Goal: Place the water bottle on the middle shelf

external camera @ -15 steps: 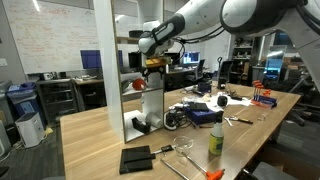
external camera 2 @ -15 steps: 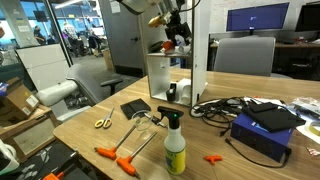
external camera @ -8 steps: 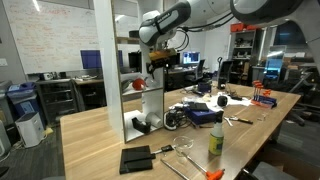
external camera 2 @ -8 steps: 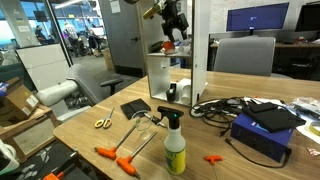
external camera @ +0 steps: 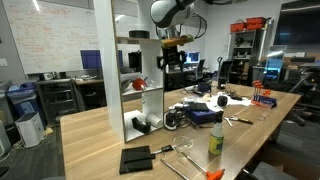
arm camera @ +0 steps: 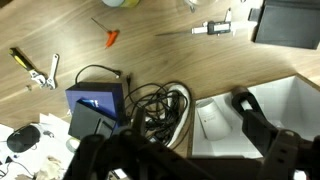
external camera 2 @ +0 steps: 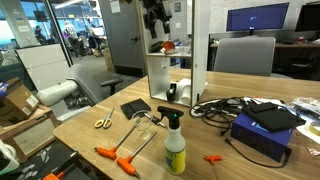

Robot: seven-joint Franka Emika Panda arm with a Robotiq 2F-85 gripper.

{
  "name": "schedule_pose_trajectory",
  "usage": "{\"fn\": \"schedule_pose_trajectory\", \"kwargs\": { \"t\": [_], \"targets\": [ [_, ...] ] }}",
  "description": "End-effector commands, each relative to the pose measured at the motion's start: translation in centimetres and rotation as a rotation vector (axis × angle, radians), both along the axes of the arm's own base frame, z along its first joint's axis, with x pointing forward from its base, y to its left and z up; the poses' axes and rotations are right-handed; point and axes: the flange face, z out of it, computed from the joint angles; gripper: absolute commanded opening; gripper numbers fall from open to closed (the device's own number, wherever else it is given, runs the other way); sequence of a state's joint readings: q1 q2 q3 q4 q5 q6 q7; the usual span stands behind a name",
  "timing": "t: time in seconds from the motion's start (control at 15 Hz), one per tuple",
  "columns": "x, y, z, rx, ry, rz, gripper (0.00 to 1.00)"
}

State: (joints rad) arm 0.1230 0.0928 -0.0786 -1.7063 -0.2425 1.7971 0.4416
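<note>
While the end effector (external camera: 172, 45) hangs at one o'clock above the middle shelf (external camera: 128, 91), I see what looks like a red, round object (external camera 2: 168, 46) standing there. Wrist view: jaws spread, empty. Clipping the shelving unit (arm camera: 290, 100) could topple that object.

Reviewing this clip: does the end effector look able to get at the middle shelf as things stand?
Probably yes. The end effector hangs open above the middle shelf, by the open front of the shelving unit, with nothing visible between them.
</note>
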Motion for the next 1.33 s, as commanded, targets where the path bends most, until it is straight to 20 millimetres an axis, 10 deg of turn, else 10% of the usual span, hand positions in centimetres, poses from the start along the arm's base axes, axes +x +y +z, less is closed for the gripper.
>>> {"fn": "schedule_pose_trajectory", "kwargs": {
  "t": [0.0, 0.87, 0.93, 1.27],
  "targets": [
    [-7.5, -0.1, 2.9, 0.081, -0.023, 0.065, 1.00],
    [-31.9, -3.3, 7.4, 0.298, 0.060, 0.369, 1.00],
    [-28.4, -2.7, 7.3, 0.283, 0.072, 0.350, 1.00],
    [-31.9, -3.2, 7.4, 0.291, 0.062, 0.357, 1.00]
  ]
}}
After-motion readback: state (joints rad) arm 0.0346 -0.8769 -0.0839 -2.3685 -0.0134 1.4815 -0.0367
